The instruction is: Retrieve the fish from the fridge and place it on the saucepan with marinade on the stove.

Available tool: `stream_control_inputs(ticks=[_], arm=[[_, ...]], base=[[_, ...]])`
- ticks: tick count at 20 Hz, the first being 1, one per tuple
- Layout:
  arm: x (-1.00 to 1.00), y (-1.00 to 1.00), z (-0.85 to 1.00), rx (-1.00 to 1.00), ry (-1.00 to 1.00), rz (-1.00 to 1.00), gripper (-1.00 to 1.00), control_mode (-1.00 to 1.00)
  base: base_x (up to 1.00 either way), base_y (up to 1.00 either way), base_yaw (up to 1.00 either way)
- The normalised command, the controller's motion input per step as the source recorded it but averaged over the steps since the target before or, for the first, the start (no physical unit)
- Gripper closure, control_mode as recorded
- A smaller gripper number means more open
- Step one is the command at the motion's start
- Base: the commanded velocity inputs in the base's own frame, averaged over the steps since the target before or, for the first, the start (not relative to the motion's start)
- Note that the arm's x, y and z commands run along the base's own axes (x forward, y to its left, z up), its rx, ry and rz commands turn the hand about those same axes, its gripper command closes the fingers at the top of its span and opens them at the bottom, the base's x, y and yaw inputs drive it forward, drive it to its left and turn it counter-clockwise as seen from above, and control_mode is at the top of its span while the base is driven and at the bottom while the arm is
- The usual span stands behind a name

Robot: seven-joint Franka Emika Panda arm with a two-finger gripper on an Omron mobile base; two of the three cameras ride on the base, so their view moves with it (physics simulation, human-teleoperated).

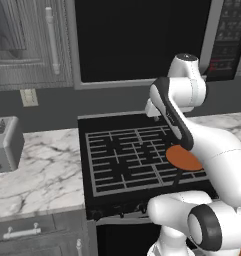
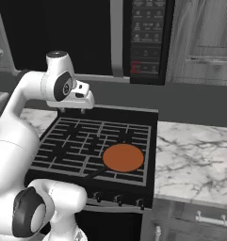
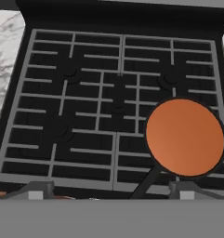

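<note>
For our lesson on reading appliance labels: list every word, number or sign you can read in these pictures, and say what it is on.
Microwave control panel: rows of pale button labels and a red patch, all too blurred to read.
Stove knobs: no markings can be made out.
No other text is visible.

White marble counter (image 1: 47, 170), grey wood-grain cabinets (image 1: 32, 40), black microwave (image 2: 145, 37), toaster (image 1: 4, 142)

Saucepan with marinade (image 3: 185, 136) sits on the stove (image 3: 85, 116) grates.
</note>
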Motion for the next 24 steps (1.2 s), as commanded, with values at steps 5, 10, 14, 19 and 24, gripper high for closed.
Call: stream_control_inputs(ticks=[5,10,14,19,24], arm=[[0.0,0.0,0.0,0.0,0.0,0.0,-1.0,1.0],[0.0,0.0,0.0,0.0,0.0,0.0,-1.0,1.0],[0.0,0.0,0.0,0.0,0.0,0.0,-1.0,1.0],[0.0,0.0,0.0,0.0,0.0,0.0,-1.0,1.0],[0.0,0.0,0.0,0.0,0.0,0.0,-1.0,1.0]], base=[[-0.88,0.08,0.0],[-0.94,0.0,0.1],[-0.34,0.0,0.67],[-0.14,0.0,1.0],[-0.14,0.0,1.0]])
